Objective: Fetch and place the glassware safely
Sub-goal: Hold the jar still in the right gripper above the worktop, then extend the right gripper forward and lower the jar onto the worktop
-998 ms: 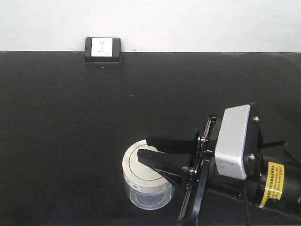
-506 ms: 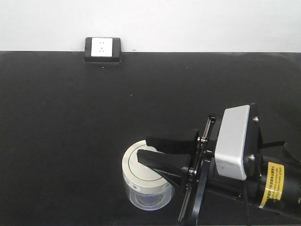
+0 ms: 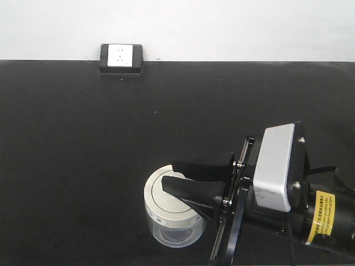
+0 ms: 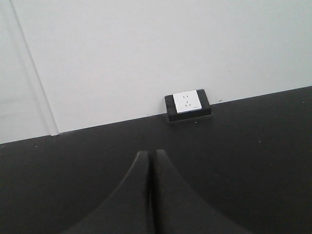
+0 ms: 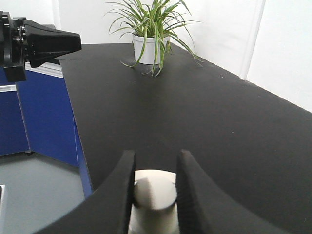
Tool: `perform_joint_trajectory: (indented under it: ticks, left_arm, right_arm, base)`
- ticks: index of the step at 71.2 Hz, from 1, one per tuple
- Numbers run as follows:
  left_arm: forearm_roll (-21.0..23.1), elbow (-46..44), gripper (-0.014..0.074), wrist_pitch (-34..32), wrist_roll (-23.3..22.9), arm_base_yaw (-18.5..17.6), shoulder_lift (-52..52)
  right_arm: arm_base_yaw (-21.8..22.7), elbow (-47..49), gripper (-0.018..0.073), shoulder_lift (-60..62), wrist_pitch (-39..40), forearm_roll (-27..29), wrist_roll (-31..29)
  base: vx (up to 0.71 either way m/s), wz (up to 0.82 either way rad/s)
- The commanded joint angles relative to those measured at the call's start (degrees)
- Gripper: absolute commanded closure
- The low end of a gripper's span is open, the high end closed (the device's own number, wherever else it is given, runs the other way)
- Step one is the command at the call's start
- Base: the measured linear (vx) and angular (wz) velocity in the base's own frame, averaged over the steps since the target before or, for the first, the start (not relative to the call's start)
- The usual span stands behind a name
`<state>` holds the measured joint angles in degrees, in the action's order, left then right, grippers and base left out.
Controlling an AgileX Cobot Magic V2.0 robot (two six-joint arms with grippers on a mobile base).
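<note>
The glassware point(image 3: 173, 231), a squat clear jar with a cream-white lid, stands on the black table point(image 3: 83, 138) near its front edge. My right gripper point(image 3: 168, 175) reaches over the lid from the right. In the right wrist view the gripper point(image 5: 157, 154) has its two black fingers closed against both sides of the lid's round knob point(image 5: 155, 190). My left gripper point(image 4: 148, 153) is shut and empty, hovering over bare table and pointing at the back wall. It also shows at the top left of the right wrist view point(image 5: 73, 41).
A black-framed white wall socket point(image 3: 121, 57) sits at the table's back edge, also seen in the left wrist view point(image 4: 187, 102). A potted spider plant point(image 5: 151, 29) stands at the table's far end. A blue cabinet point(image 5: 44, 112) lies beyond the table edge.
</note>
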<state>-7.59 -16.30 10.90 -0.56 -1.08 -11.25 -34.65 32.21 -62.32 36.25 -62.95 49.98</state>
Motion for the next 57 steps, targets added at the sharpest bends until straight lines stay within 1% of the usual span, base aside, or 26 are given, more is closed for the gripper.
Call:
perform_joint_trajectory:
  ticks: [1, 24, 30, 36, 46, 52, 57]
  left_arm:
    - [0.19, -1.56, 0.0603, -4.15, -0.53, -0.4, -0.48]
    - [0.19, -1.56, 0.0603, -4.15, -0.53, -0.4, -0.48]
    - [0.19, -1.56, 0.0603, -4.15, -0.53, -0.4, -0.48]
    - [0.19, -1.56, 0.0603, -4.15, -0.53, -0.4, -0.48]
    - [0.19, -1.56, 0.0603, -4.15, -0.53, -0.4, -0.48]
    - [0.19, -1.56, 0.0603, -4.15, -0.53, -0.4, -0.48]
    - [0.19, -1.56, 0.0603, -4.15, -0.53, -0.4, -0.48]
  right_arm:
    - [0.16, 1.74, 0.0563, 1.2, 3.51, 2.7, -0.29]
    - [0.16, 1.74, 0.0563, 1.2, 3.91, 3.17, -0.29]
    - [0.28, 1.74, 0.0563, 1.2, 3.3, 4.53, -0.86]
    - [0.85, 1.74, 0.0563, 1.2, 1.56, 6.69, -2.7]
    - [3.78, 1.74, 0.056, 1.2, -0.21, 10.92, -6.76]
    - [6.1, 1.74, 0.056, 1.2, 0.71, 12.02, -8.28]
    - [9.0, 1.74, 0.056, 0.4, 1.9, 12.27, -8.45]
  base:
    - [0.0, 0.0]
    - [0.0, 0.0]
    - [0.0, 0.0]
    - [0.0, 0.0]
    - [0.0, 0.0]
    - [0.0, 0.0]
    - [0.0, 0.0]
